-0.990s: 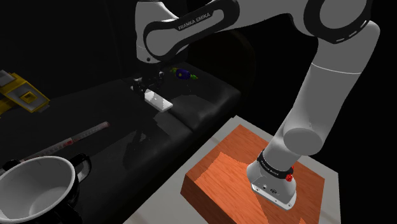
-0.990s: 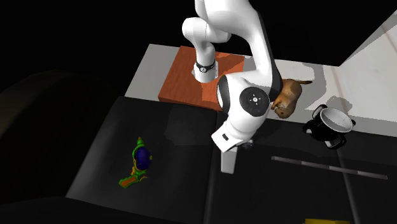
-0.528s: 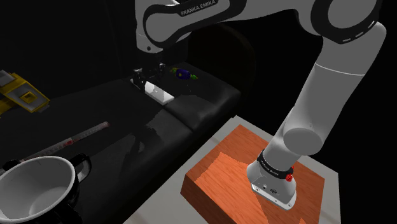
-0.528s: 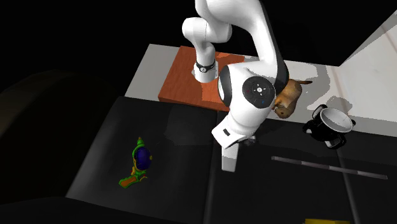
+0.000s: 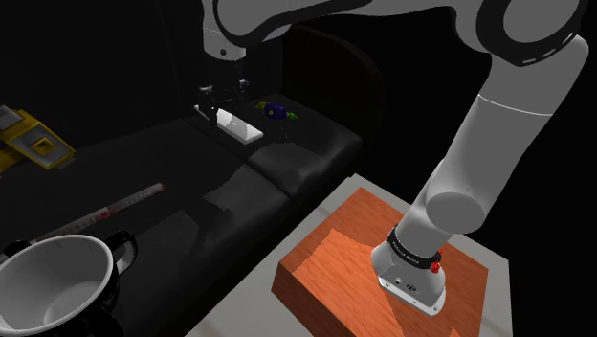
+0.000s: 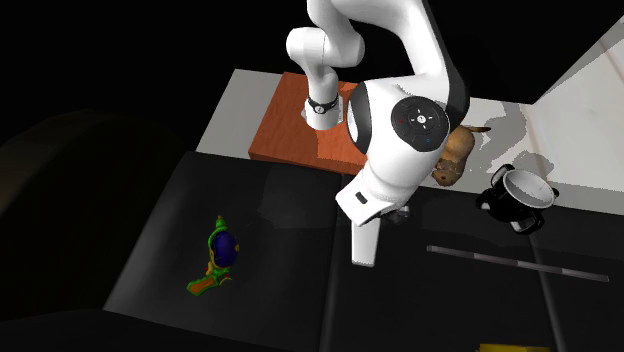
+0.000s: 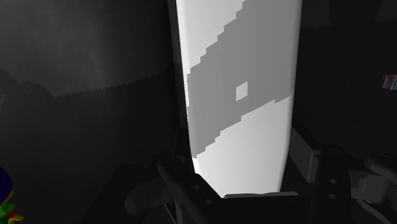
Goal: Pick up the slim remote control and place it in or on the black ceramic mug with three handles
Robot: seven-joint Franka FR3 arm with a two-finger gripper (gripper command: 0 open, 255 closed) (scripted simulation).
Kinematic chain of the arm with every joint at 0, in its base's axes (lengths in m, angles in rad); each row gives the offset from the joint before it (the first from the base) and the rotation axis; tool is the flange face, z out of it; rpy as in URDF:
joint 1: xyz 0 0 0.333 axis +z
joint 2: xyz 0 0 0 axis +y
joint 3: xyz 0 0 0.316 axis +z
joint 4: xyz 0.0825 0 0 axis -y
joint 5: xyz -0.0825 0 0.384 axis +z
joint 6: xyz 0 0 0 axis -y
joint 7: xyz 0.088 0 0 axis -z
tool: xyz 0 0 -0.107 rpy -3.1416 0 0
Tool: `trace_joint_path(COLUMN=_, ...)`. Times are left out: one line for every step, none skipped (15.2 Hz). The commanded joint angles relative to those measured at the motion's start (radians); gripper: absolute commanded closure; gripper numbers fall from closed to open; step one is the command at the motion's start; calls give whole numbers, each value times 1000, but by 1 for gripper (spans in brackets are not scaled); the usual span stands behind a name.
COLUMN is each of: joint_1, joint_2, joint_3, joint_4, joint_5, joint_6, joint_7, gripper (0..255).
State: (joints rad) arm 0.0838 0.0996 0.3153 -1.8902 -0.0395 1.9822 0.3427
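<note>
Shoulder view, gripper (image 5: 226,105): upper middle of the frame, below the white arm, fingers pinching the remote
Shoulder view, remote (image 5: 238,126): flat white slab, tilted, held above the black couch (image 5: 287,163)
Shoulder view, mug (image 5: 48,278): lower left corner, black outside and white inside, well apart from the remote
Shoulder view, surroundings: thin rod (image 5: 105,211) lying between mug and remote; yellow object (image 5: 33,144) at the left edge; green and blue toy (image 5: 276,111) just right of the gripper; orange wooden stand (image 5: 335,258) at lower right
Second exterior view, remote (image 6: 364,243): centre of the frame, hanging nearly upright from the hand over the couch
Second exterior view, mug (image 6: 522,190): right of the frame, near a brown animal figure (image 6: 455,155), with the rod (image 6: 515,262) lower down
Second exterior view, toy (image 6: 220,255): lower left, on the couch
Wrist view, remote (image 7: 238,95): broad white strip running away from the gripper, its near end clasped between the two black fingers (image 7: 184,188)
</note>
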Motion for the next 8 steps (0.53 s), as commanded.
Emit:
trace_joint_path(joint_1=-1, joint_2=-8, joint_3=0, joint_4=19, joint_5=3, joint_6=-27, joint_7=-4, gripper=255)
trace_joint_path(joint_1=-1, joint_2=-11, joint_3=0, joint_4=29, joint_5=4, joint_6=-40, joint_7=-4, gripper=255)
trace_joint_path(joint_1=-1, joint_2=-14, joint_3=0, joint_4=40, joint_5=5, joint_6=-53, joint_7=-5, gripper=255)
trace_joint_path(joint_1=-2, joint_2=-16, joint_3=0, joint_4=50, joint_5=6, joint_6=-66, joint_7=-6, gripper=255)
trace_joint_path(joint_1=-2, joint_2=-18, joint_3=0, joint_4=61, joint_5=7, joint_6=-79, joint_7=-7, gripper=255)
trace_joint_path(joint_1=-2, joint_2=-20, joint_3=0, joint_4=72, joint_5=8, joint_6=-92, joint_7=-7, gripper=255)
trace_joint_path(joint_1=-2, joint_2=-22, joint_3=0, joint_4=84, joint_5=9, joint_6=-105, joint_7=-8, gripper=255)
trace_joint_path(joint_1=-2, joint_2=-24, joint_3=0, joint_4=95, joint_5=9, joint_6=-118, joint_7=-8, gripper=255)
